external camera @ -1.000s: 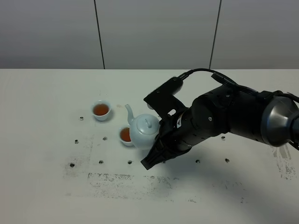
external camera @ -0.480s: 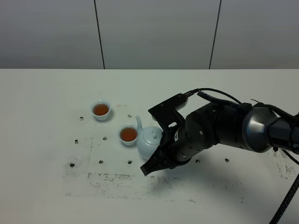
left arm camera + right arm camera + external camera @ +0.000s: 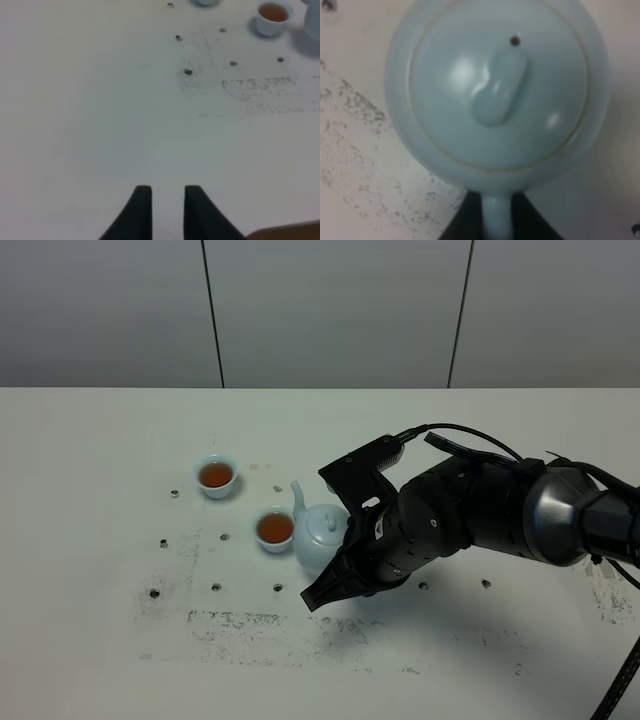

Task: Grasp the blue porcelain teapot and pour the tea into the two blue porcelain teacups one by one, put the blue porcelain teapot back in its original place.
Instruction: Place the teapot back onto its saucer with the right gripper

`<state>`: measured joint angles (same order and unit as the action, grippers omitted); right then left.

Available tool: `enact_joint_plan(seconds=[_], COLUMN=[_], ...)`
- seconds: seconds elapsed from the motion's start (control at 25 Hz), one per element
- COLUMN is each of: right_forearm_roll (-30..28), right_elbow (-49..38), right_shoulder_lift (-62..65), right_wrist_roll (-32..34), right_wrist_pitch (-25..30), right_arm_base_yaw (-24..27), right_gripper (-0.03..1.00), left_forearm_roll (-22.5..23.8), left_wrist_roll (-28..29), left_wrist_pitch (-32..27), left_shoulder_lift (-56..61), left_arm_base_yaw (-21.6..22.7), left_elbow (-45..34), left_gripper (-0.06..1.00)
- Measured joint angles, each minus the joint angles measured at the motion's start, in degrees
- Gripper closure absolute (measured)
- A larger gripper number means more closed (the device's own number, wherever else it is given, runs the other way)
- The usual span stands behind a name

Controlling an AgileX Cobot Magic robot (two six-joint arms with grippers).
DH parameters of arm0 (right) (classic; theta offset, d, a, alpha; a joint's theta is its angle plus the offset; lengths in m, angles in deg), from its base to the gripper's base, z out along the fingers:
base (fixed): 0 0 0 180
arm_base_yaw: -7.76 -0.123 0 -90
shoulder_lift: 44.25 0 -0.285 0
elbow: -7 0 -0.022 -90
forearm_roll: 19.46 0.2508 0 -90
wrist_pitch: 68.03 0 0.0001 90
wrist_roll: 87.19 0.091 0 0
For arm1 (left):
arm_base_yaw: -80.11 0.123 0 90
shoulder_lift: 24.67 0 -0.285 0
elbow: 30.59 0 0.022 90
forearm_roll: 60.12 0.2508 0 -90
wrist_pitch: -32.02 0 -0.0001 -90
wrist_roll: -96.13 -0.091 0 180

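The blue porcelain teapot [image 3: 320,537] stands upright low at the table, spout pointing to the back left, just right of the near teacup [image 3: 274,530]. The far teacup [image 3: 216,476] stands further back left. Both cups hold brown tea. My right gripper [image 3: 343,552] is shut on the teapot's handle. The right wrist view looks down on the teapot's lid [image 3: 497,92], with the handle [image 3: 496,222] between the dark fingers [image 3: 530,227]. I cannot tell whether the pot touches the table. My left gripper [image 3: 167,207] hovers empty over bare table, jaws nearly together.
The white table [image 3: 110,660] has several small screw holes [image 3: 216,587] and dark scuff marks [image 3: 250,625] in front of the cups. The right arm's bulk [image 3: 480,515] covers the table right of the teapot. The left wrist view shows the near cup [image 3: 272,17].
The teapot has moved right and down from beside the near cup and come upright. Over the last half second it has barely moved.
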<state>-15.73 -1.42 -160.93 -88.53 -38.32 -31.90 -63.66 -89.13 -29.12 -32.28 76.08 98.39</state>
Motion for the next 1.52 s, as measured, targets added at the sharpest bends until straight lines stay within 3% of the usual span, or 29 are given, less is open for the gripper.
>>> enact_joint_plan(seconds=[0.68, 1.0, 1.2, 1.52], right_forearm_roll=[-3.72, -4.46, -4.59, -4.69], right_elbow=[3.25, -9.3, -15.45, -16.85], right_shoulder_lift=[5.79, 12.54, 13.49, 13.21], right_wrist_roll=[1.34, 5.51, 8.77, 10.35], right_wrist_pitch=[12.3, 4.88, 3.46, -1.92], right_arm_base_yaw=[6.32, 9.17, 10.65, 9.21], right_gripper=[0.91, 0.91, 0.91, 0.91], left_forearm_roll=[0.0, 0.0, 0.0, 0.0], left_wrist_roll=[0.0, 0.0, 0.0, 0.0], left_wrist_pitch=[0.0, 0.0, 0.0, 0.0], left_shoulder_lift=[0.0, 0.0, 0.0, 0.0], left_arm_base_yaw=[0.0, 0.0, 0.0, 0.0], left_elbow=[0.0, 0.0, 0.0, 0.0], left_gripper=[0.72, 0.72, 0.72, 0.72])
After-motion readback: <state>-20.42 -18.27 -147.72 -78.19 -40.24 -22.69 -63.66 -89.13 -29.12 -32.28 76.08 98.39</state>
